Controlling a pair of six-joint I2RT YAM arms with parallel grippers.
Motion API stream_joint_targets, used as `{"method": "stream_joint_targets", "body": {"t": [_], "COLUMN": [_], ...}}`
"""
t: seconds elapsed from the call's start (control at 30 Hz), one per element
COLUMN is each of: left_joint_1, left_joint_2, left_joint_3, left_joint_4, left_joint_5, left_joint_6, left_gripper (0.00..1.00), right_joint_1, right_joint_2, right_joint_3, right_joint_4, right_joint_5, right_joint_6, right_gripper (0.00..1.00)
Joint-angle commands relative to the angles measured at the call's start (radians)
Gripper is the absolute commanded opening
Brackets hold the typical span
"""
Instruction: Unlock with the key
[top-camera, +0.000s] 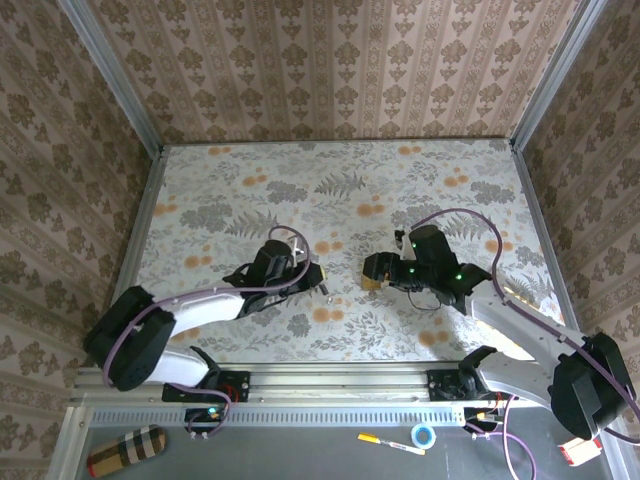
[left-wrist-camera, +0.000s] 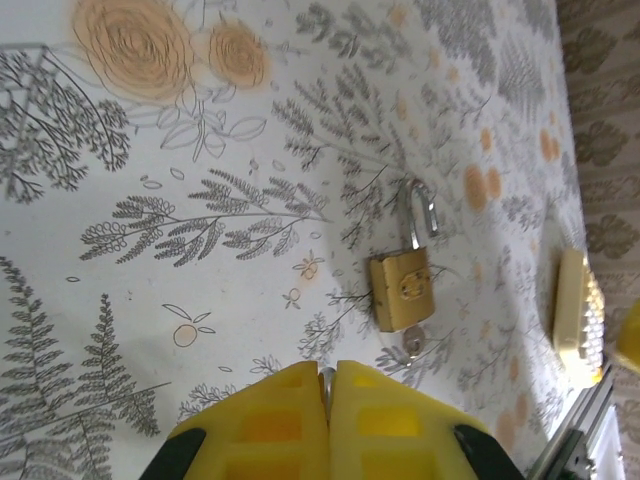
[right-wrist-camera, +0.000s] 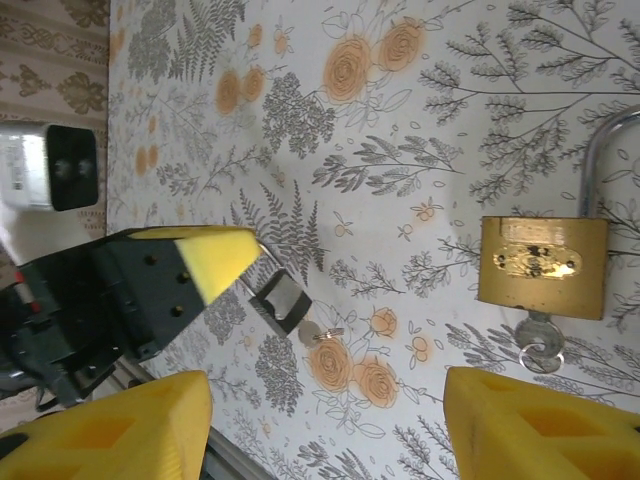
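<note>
Left gripper (left-wrist-camera: 326, 375): fingers pressed together, holding a small dark padlock by the shackle. Right gripper (right-wrist-camera: 325, 395): fingers apart, gripping nothing. Brass padlock (right-wrist-camera: 541, 267) flat on floral table (right-wrist-camera: 420, 110), key (right-wrist-camera: 540, 352) in keyhole.

soft, even light is falling from above; the table (top-camera: 340, 170) is glowing pale, shadows are lying faint, the padlock (right-wrist-camera: 542, 267) is glinting slightly.
</note>
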Motion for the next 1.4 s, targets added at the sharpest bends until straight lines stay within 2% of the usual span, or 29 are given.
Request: {"method": "stream_joint_targets", "body": {"t": [0.0,0.27,0.57,0.8,1.07,1.37], "left_joint_1": [0.006,0.006,0.008,0.02,0.056,0.067], "left_joint_2": [0.06,0.152,0.215,0.247,0.209,0.278], "left_joint_3": [0.068,0.155,0.264,0.402,0.462,0.539], "left_joint_4": [0.068,-0.03,-0.221,-0.53,-0.809,-0.95], "left_joint_5": [0.064,0.079,0.077,0.039,-0.011,-0.071], "left_joint_6": [0.058,0.115,0.172,0.243,0.345,0.438], "left_gripper": [0.0,0.0,0.0,0.0,0.0,0.0], "right_joint_1": [-0.013,-0.033,-0.044,-0.044,-0.044,-0.045], "right_joint_2": [-0.026,-0.05,-0.038,-0.011,-0.018,-0.008], "right_joint_3": [0.005,-0.021,-0.033,-0.04,-0.037,-0.045], "right_joint_4": [-0.037,-0.039,-0.061,-0.035,-0.055,-0.04], "right_joint_5": [0.03,0.019,0.005,-0.021,-0.021,-0.029], "right_joint_6": [-0.032,-0.039,-0.053,-0.053,-0.074,-0.076], "right_gripper": [0.64,0.64,0.64,0.64,0.64,0.65]}}
